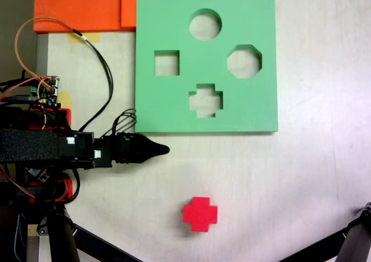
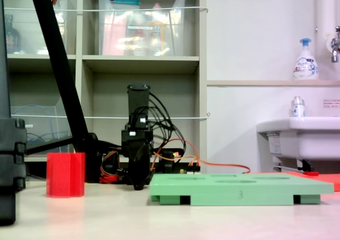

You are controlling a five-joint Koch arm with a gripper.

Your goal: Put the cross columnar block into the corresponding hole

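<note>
The red cross columnar block (image 1: 200, 214) stands upright on the white table, near the front edge, and is also seen at the left (image 2: 65, 174). The green foam board (image 1: 174, 108) lies flat further back, its side edge facing the other camera (image 2: 239, 189). Its plus-shaped corresponding hole (image 1: 206, 99) is the cutout nearest the block. My gripper (image 1: 164, 150) points right from the black arm at the left. It hangs low between board and block, touching neither, and its jaws are part open. Seen head-on, the gripper (image 2: 139, 184) is narrow with nothing in it.
The board also has a round cutout (image 1: 205, 24), a square one (image 1: 166, 63) and an octagonal one (image 1: 244, 61). Orange foam sheets (image 1: 81, 7) lie at the back left. Black stand legs (image 1: 356, 239) cross the front corners. Cables (image 1: 101, 65) trail beside the arm's base.
</note>
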